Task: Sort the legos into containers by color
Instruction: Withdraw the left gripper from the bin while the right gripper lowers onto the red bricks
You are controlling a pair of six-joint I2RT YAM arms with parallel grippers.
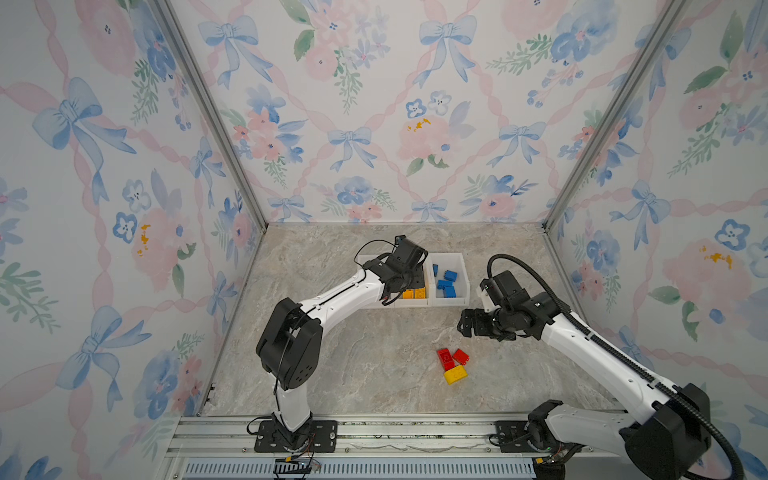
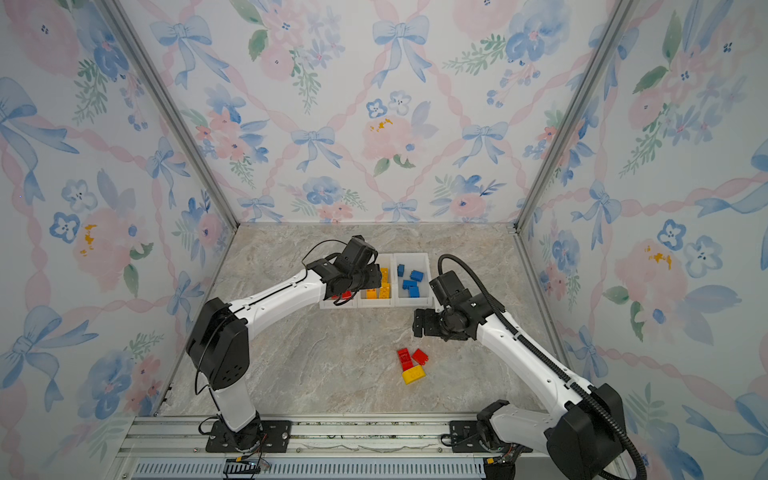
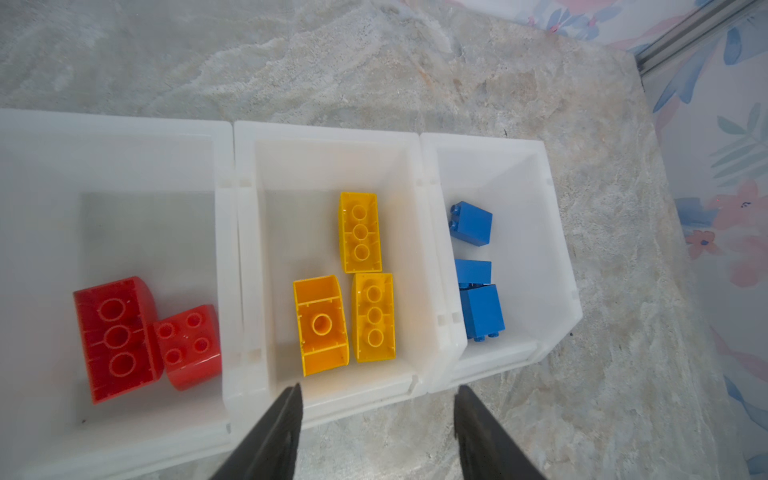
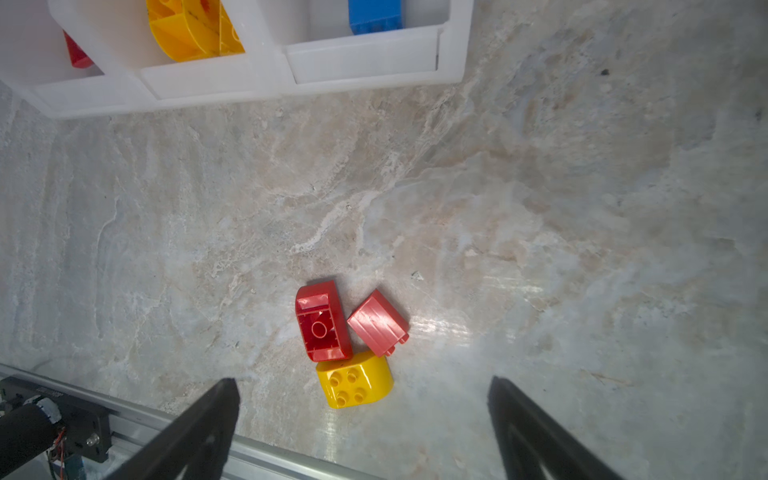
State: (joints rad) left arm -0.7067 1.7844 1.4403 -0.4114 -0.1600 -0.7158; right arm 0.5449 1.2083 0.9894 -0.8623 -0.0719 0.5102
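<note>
Your left gripper (image 3: 379, 390) and right gripper (image 1: 463, 326) gape empty; the yellow lego (image 4: 354, 384) looks light, slick; pinch its flat sides.

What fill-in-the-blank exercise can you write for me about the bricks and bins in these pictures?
The middle bin holds ___ yellow bricks.
Beside the loose yellow brick on the table lie ___ red bricks.
In both top views, all bricks in the right bin are ___.
Missing words: three; two; blue.
</note>
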